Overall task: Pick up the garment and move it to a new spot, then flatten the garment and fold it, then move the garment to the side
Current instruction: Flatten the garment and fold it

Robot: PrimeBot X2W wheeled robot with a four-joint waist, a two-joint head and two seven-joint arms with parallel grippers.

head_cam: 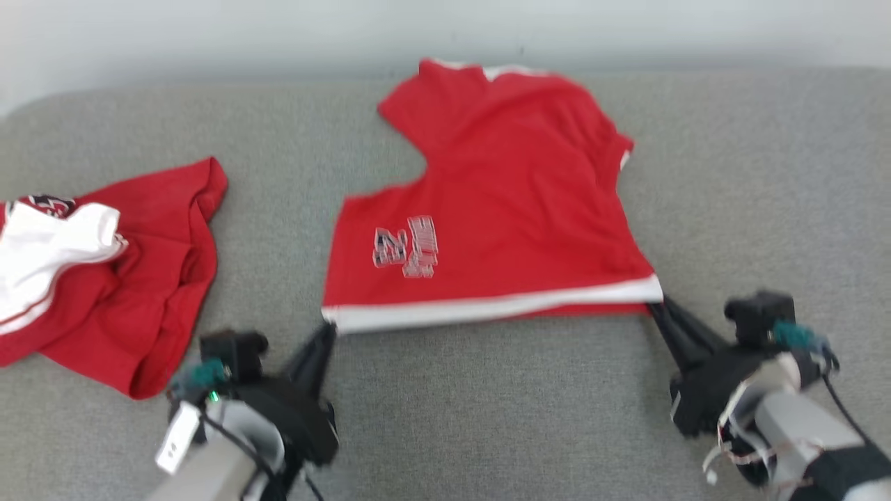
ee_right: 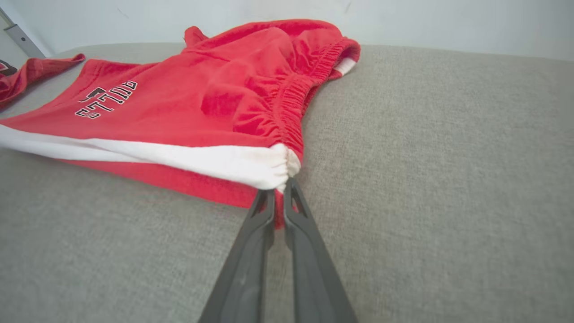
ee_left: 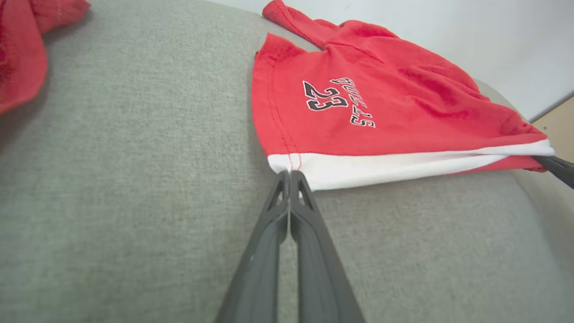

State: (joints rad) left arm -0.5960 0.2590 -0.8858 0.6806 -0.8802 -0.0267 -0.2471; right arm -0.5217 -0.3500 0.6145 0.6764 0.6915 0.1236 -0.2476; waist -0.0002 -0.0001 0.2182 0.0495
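The garment (head_cam: 501, 202) is a pair of red shorts with a white side stripe and a printed "23", lying mostly flat on the grey cushion. My left gripper (head_cam: 327, 327) is shut on the garment's near left corner, at the hem end of the white stripe (ee_left: 341, 168). My right gripper (head_cam: 656, 300) is shut on the near right corner, where the stripe meets the gathered waistband (ee_right: 296, 98). In the left wrist view the left gripper (ee_left: 290, 174) pinches the stripe's corner. In the right wrist view the right gripper (ee_right: 279, 190) pinches the bunched white end.
A second red and white garment (head_cam: 104, 271) lies crumpled at the left of the cushion (head_cam: 487, 417). A pale wall (head_cam: 445, 28) runs behind the cushion's far edge. Bare grey fabric stretches in front and to the right.
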